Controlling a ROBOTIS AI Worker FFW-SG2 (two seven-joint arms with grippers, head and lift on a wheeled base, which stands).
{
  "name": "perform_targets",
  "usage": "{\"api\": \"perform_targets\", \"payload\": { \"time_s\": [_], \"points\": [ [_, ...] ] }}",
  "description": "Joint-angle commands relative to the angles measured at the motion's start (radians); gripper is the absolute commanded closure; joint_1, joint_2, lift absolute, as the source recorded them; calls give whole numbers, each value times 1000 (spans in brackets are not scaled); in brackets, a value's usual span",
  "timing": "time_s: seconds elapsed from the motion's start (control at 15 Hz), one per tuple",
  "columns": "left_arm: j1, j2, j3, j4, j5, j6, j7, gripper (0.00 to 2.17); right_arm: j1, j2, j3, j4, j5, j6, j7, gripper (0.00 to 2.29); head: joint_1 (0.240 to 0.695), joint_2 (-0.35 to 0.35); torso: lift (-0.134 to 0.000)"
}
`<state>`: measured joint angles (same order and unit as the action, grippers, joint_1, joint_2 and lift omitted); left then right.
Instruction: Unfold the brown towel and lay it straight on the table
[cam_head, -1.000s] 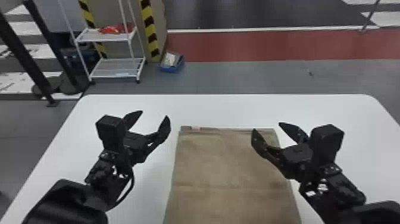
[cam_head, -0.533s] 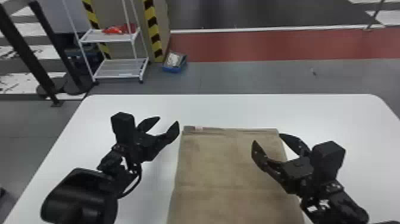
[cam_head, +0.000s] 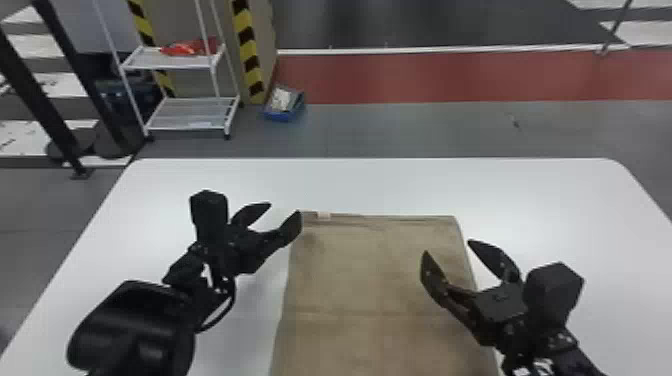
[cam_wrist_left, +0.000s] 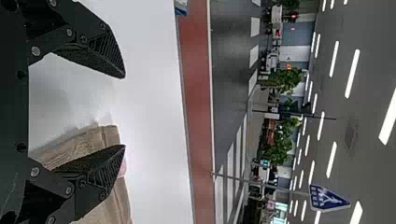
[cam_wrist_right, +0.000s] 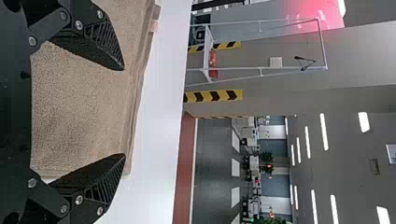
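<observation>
In the head view the brown towel (cam_head: 375, 280) lies flat on the white table, a small pale tag at its far left corner. My left gripper (cam_head: 286, 216) stands open at that corner, one finger over the towel's edge. My right gripper (cam_head: 447, 250) is open over the towel's right edge, nothing between its fingers. In the left wrist view, the left gripper (cam_wrist_left: 124, 112) has one finger in front of the towel (cam_wrist_left: 119, 198). The right wrist view has the right gripper (cam_wrist_right: 124, 112) spread before the towel (cam_wrist_right: 79, 107).
The white table (cam_head: 400, 185) extends past the towel at the far side, left and right. Beyond it on the floor stand a white wire rack (cam_head: 192, 112) and a blue bin (cam_head: 284, 104).
My left gripper has moved right, from beside the towel to its far left corner. My right gripper has moved a little nearer to me; the towel shows little change.
</observation>
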<state>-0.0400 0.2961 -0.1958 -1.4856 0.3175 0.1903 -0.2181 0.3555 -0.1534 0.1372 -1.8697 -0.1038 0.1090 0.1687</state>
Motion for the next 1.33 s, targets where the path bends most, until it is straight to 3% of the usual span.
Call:
{"api": "perform_targets", "payload": {
  "time_s": [0.0,0.33,0.47,1.0,1.07,1.13,1.27],
  "points": [
    [6,0,-1,-1,-3,24,-1,414,14,0,-11,-6,-2,-15,0,255,695,49,-125],
    [3,-6,-21,-1,2,36,-35,417,33,2,-22,-9,-4,-39,0,255,695,33,-125],
    [-1,-15,-40,11,-3,36,-38,660,34,0,-27,-9,-4,-42,0,255,695,23,-125],
    [-11,-23,-40,13,-8,33,-47,667,42,0,-48,-22,-8,-42,0,255,695,-15,-125],
    [-9,-22,-40,13,-9,30,-49,772,42,0,-51,-22,-8,-42,0,255,695,-16,-125],
    [-8,-18,-40,13,-9,33,-49,1021,42,0,-51,-23,-8,-42,0,255,695,-17,-125],
    [-3,-14,-39,10,-14,33,-55,1045,43,0,-54,-31,-8,-42,0,255,695,-20,-125]
  ]
}}
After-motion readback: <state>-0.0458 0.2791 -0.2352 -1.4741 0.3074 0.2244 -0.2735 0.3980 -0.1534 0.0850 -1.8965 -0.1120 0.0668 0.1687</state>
